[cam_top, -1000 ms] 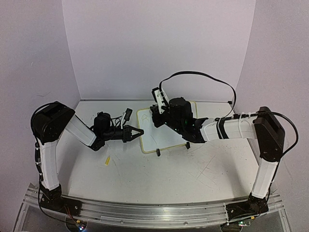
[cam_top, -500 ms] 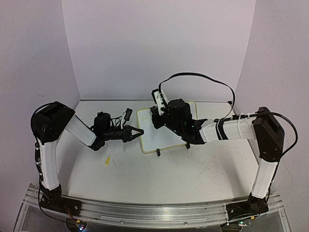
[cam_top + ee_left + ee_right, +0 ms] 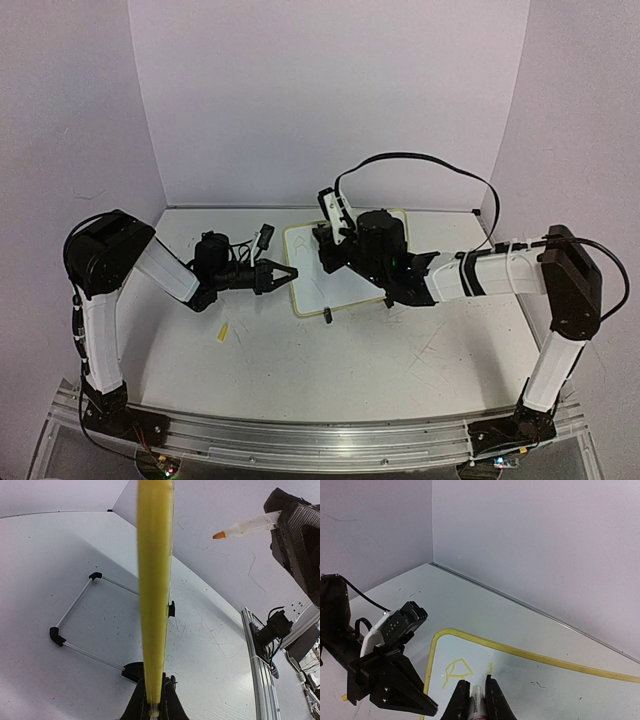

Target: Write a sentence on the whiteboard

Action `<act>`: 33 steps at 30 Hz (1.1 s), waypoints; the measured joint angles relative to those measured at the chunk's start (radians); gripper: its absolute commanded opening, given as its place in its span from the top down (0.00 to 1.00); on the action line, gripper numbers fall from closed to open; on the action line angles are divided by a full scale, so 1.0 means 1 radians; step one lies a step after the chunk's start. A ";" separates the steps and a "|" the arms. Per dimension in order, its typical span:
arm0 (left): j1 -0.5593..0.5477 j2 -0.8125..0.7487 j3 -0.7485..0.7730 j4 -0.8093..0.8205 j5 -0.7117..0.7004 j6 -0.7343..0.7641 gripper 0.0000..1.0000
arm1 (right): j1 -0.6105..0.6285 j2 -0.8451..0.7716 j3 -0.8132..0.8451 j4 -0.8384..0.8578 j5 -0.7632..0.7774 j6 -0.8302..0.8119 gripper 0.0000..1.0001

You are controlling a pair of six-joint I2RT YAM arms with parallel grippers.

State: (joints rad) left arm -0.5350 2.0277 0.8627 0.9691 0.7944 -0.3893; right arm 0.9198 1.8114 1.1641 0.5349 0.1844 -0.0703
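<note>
Whiteboard (image 3: 318, 288) sits toward the far side of the table (image 3: 300, 370), with our left gripper (image 3: 289, 272) jaws clamped on its yellow rim (image 3: 155, 580). Our right gripper (image 3: 475, 689), jaws pinched shut on the marker (image 3: 476, 703), has edged right past two faint yellow characters (image 3: 458, 670). We judge the sentence barely begun.

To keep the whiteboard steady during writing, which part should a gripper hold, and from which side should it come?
Grip the whiteboard by the thin yellow rim on its left edge, coming low from the left. That edge fits between the jaws, has no clip feet, and leaves the face free for the right gripper and its marker. The left gripper is shut on it.
</note>
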 measured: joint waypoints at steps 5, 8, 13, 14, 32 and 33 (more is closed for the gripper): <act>0.000 0.000 0.000 0.000 0.000 0.000 1.00 | 0.000 0.013 0.011 0.002 0.002 0.001 1.00; 0.000 -0.001 0.000 0.000 0.000 0.000 1.00 | 0.000 0.037 0.028 0.002 0.011 0.000 1.00; 0.000 -0.001 0.000 -0.001 0.000 0.001 1.00 | -0.001 0.058 0.036 -0.006 0.022 0.000 1.00; 0.000 -0.001 0.000 -0.001 0.000 0.001 1.00 | -0.001 0.059 0.036 -0.006 0.027 0.000 1.00; 0.000 -0.001 0.000 -0.002 0.000 0.001 1.00 | -0.001 0.068 0.042 -0.005 0.057 -0.019 1.00; 0.000 -0.001 0.000 -0.002 0.000 0.001 1.00 | -0.001 0.068 0.042 -0.005 0.059 -0.019 1.00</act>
State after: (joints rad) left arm -0.5350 2.0266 0.8627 0.9676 0.7944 -0.3882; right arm 0.9192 1.8797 1.2064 0.5297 0.2438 -0.0891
